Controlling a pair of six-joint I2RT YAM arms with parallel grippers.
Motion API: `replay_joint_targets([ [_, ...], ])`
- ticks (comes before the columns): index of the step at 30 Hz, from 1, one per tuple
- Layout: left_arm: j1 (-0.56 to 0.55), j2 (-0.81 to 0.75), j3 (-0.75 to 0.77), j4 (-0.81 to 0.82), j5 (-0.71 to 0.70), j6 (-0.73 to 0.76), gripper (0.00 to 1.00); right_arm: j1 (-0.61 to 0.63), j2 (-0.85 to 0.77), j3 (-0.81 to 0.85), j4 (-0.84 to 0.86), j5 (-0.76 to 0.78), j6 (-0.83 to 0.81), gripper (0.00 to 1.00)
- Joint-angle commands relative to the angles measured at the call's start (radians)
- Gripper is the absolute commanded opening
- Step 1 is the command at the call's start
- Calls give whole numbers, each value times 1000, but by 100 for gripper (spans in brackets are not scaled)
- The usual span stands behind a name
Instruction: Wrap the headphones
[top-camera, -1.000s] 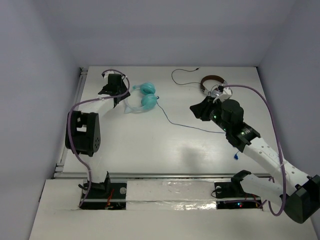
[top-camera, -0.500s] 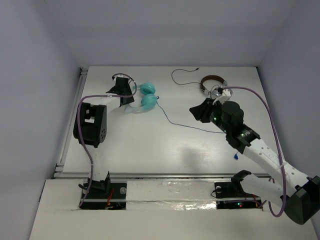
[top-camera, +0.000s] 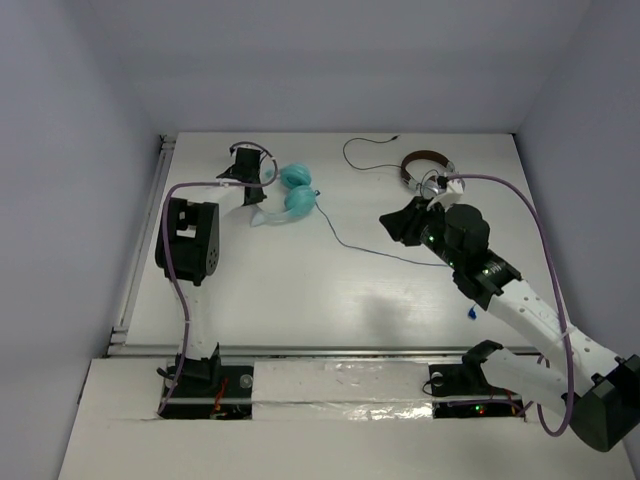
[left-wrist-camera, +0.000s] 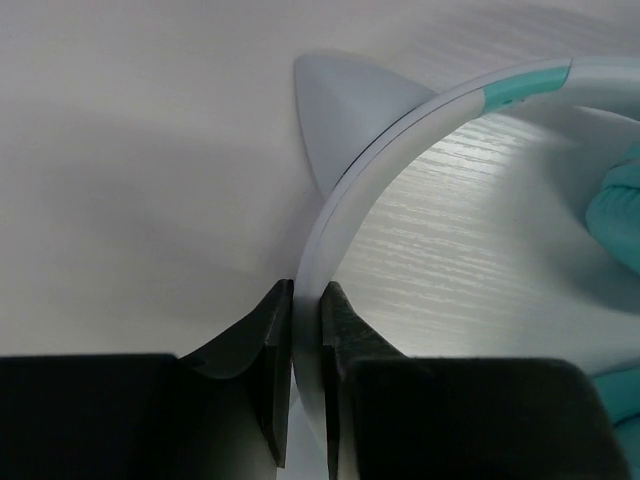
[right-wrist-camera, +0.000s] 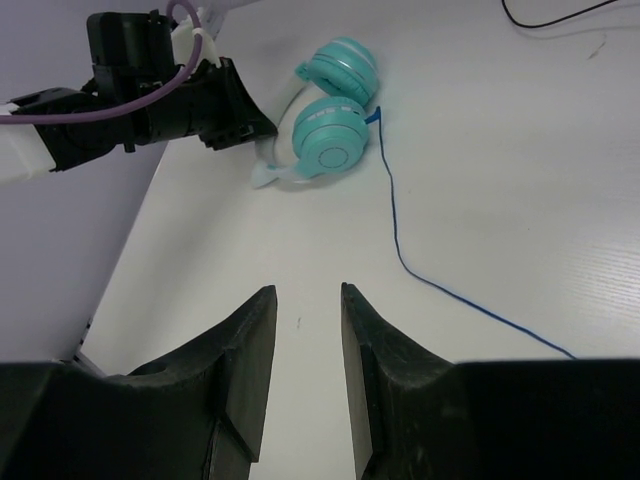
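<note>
Near edge of the desk (top-camera: 300, 300): both arm bases, well short of the teal headphones (top-camera: 293, 190).

Right claw (top-camera: 397, 222) hangs over the desk, right of the teal headphones and nearer to us, well apart from them. Its fingers are partly spread with nothing between them, and the right wrist view shows bare desk through the gap. It faces the teal pair.

Between the right claw and the teal headphones we see only the thin blue cable (top-camera: 372, 251). It leaves the earcups (right-wrist-camera: 330, 110), runs near-right of them and goes under the right arm. A small blue bit (top-camera: 470, 312) shows beside that arm, nearer still. We can't tell if it's the plug.

Teal headphones lie on the far-left part of the desk, earcups side by side, pale headband (left-wrist-camera: 350, 190) arching off to their left.

Left claw (left-wrist-camera: 305, 300) is on the left side of that headband, clamped tight. The left wrist view shows both fingers (left-wrist-camera: 270, 340) pinching the pale strip edge-on, with no gap. A pointed ear-shaped tab (left-wrist-camera: 345, 100) on the band sits just past the grip.

Right of the teal headphones, well apart: brown headphones (top-camera: 425, 165), with their black cable (top-camera: 365, 160) looping between the two sets near the back edge. The right arm's purple hose (top-camera: 520, 195) overlaps the brown set from above; we can't tell if they touch.
</note>
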Motion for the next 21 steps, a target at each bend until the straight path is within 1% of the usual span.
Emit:
replay_joint_targets([
  [1, -6, -6, 32, -44, 0, 19, 0, 0, -4, -5, 69, 9, 3, 38],
  [2, -6, -28, 35, -50, 26, 26, 0, 0, -1, -8, 86, 9, 0, 37],
  [3, -6, -43, 53, -70, 38, 34, 0, 0, 4, -16, 100, -2, -4, 23],
  [4, -6, -58, 67, -84, 50, 51, 0, 0, 12, -36, 118, -22, -23, 14],
  [5, -6, -98, 81, -99, 82, 60, 0, 0, 41, -43, 137, -95, -34, 4],
  [6, -6, -120, 108, -113, 98, 69, 0, 0, 62, -48, 167, -139, -44, 0],
  [9, -6, -213, 151, -179, 149, 85, 0, 0, 140, -51, 235, -275, -41, 0],
  [11, -6, -285, 156, -208, 190, 78, 0, 0, 165, -57, 293, -328, -37, 0],
  [12, -6, -310, 152, -219, 198, 72, 0, 0, 183, -56, 301, -336, -40, 0],
  [14, -6, -371, 145, -222, 263, 52, 0, 0, 200, -36, 301, -359, -64, 1],
  [16, -6, -402, 158, -230, 302, 39, 0, 0, 214, -31, 316, -376, -75, 9],
  [17, -6, -422, 182, -234, 340, 29, 0, 0, 216, -34, 342, -378, -77, 18],
  [18, -6, -430, 196, -245, 359, 25, 0, 0, 222, -33, 351, -384, -80, 27],
  [19, -6, -436, 211, -251, 377, 23, 0, -10, 239, -28, 356, -391, -92, 45],
  [21, -6, -453, 248, -259, 423, 17, 0, -48, 265, -11, 362, -398, -92, 62],
])
